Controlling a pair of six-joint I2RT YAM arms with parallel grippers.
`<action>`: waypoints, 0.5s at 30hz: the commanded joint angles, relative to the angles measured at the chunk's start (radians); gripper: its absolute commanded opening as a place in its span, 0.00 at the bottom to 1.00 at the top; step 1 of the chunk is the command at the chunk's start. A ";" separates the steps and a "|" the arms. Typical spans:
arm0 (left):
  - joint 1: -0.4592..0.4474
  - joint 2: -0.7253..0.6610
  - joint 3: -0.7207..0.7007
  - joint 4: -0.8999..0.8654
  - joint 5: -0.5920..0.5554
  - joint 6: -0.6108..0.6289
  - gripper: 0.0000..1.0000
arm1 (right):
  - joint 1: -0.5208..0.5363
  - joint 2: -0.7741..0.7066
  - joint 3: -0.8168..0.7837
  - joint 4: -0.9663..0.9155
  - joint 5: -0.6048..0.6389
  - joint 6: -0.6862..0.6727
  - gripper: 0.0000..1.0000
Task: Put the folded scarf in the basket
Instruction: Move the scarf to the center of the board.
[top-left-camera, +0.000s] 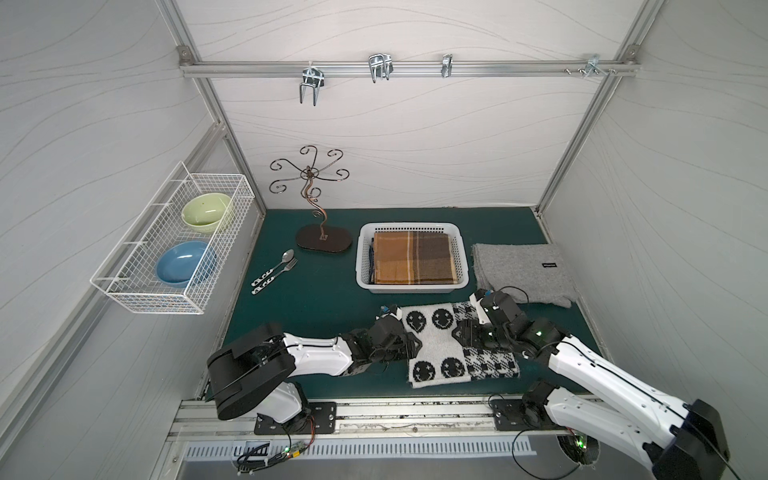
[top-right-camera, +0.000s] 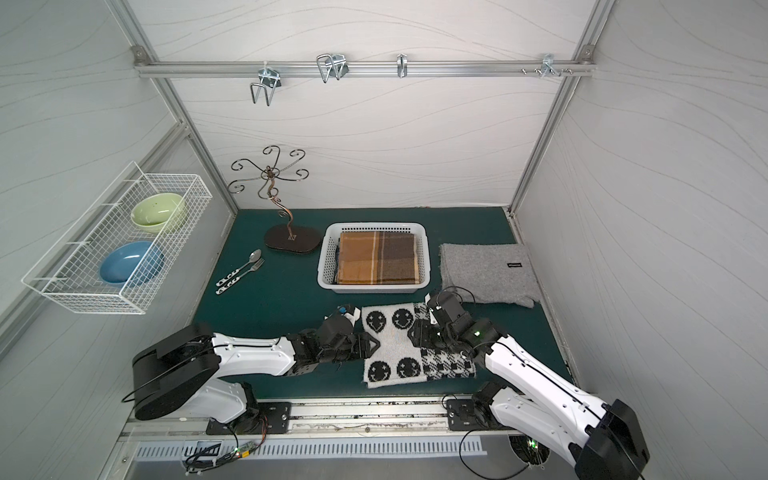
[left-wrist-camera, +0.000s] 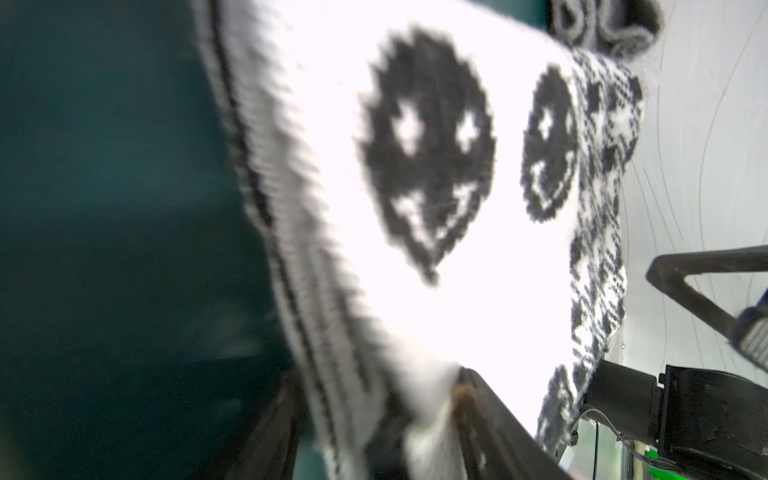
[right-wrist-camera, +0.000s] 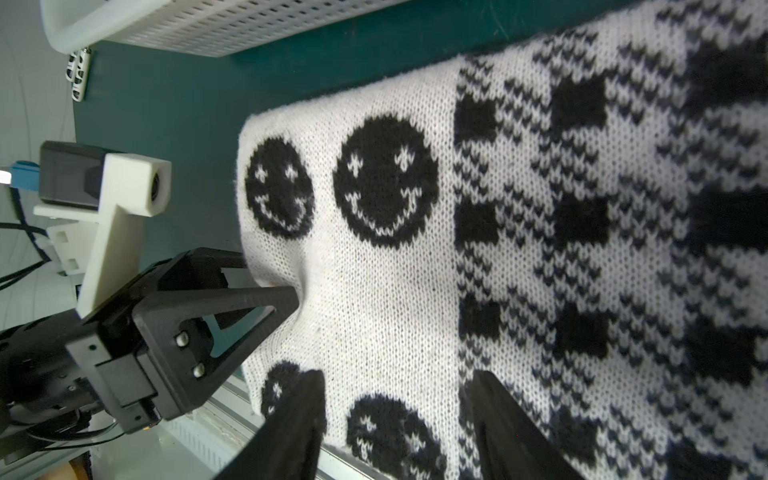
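Now basket (top-left-camera: 411, 288) holds plaid cloth (top-left-camera: 413, 257); right gripper (right-wrist-camera: 397, 378) apart over scarf (top-left-camera: 440, 353); left gripper (right-wrist-camera: 270, 286) unclear.

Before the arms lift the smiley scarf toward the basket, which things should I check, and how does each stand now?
1. Smiley scarf folded and lying on the mat: ok.
2. Left fingers at the scarf's edge, one on top; firm hold: cannot tell.
3. Right fingers stand apart over the scarf, nothing pinched: not ok.
4. Basket already holds a plaid scarf; enough room on top: cannot tell.
5. Nothing stands on the mat between scarf and basket: ok.
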 joint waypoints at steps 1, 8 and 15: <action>-0.014 0.075 0.046 0.008 -0.005 -0.031 0.62 | -0.007 -0.009 0.005 -0.004 0.000 -0.029 0.59; -0.051 0.018 -0.017 -0.021 -0.108 -0.121 0.48 | -0.014 -0.074 -0.014 -0.029 0.022 -0.036 0.60; -0.048 -0.061 -0.028 -0.128 -0.150 -0.060 0.53 | -0.014 -0.050 -0.029 0.001 0.000 -0.040 0.60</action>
